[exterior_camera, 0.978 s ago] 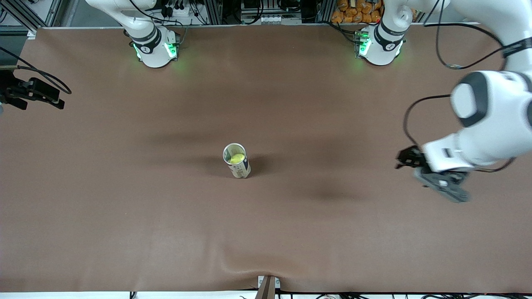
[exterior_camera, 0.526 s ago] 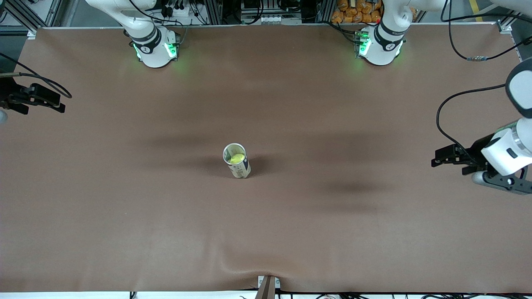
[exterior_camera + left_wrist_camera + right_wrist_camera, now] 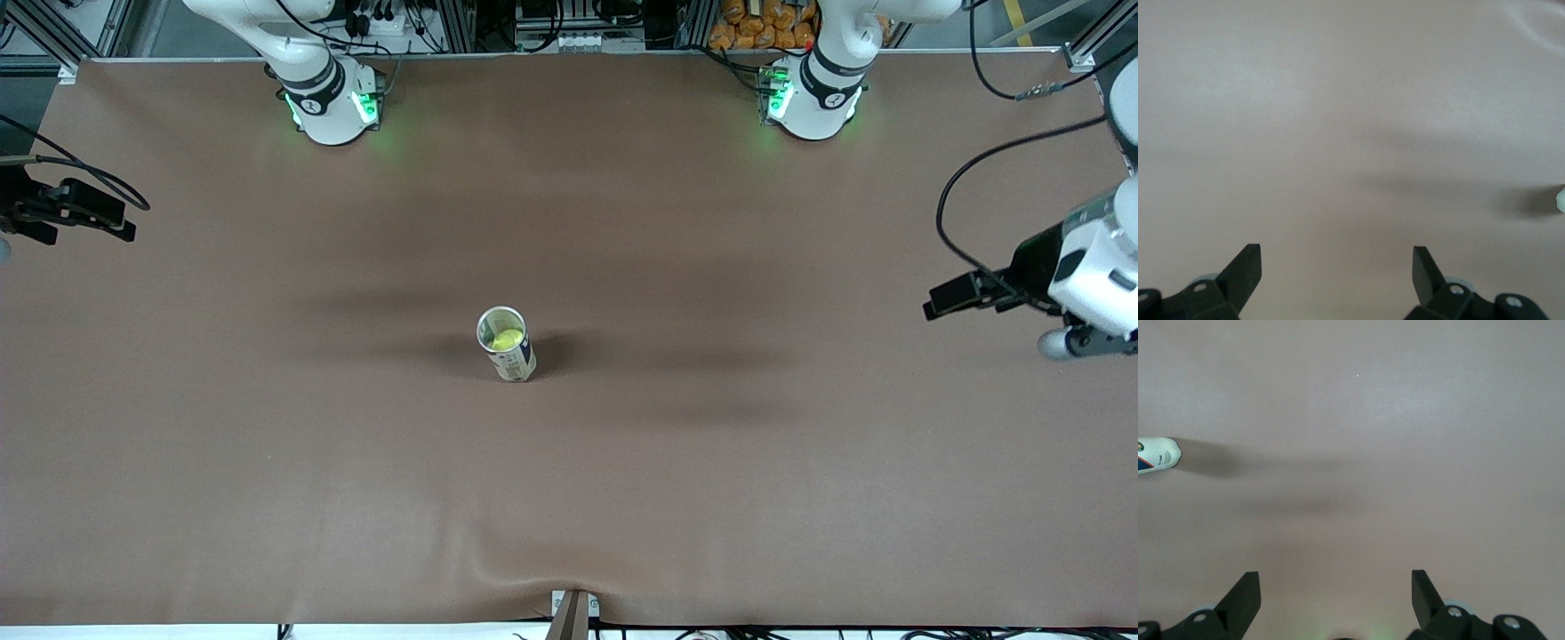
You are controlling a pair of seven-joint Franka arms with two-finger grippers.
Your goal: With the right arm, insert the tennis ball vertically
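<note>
A white tube can (image 3: 508,348) stands upright in the middle of the brown table, with a yellow-green tennis ball (image 3: 508,339) inside its open top. My right gripper (image 3: 116,218) hangs over the right arm's end of the table, far from the can; its jaws are open and empty in the right wrist view (image 3: 1336,590), where the can (image 3: 1157,455) shows at the edge. My left gripper (image 3: 942,302) is over the left arm's end of the table, open and empty (image 3: 1337,267). A white sliver of the can (image 3: 1561,200) shows at the edge of that view.
The brown mat (image 3: 711,489) has a raised wrinkle near the edge nearest the camera (image 3: 533,573). The two arm bases (image 3: 329,102) (image 3: 813,98) stand at the edge farthest from the camera.
The left arm has swung away from the can, out to its own end of the table and mostly out of the front view. The right gripper has hardly moved. The can and ball stay put.
</note>
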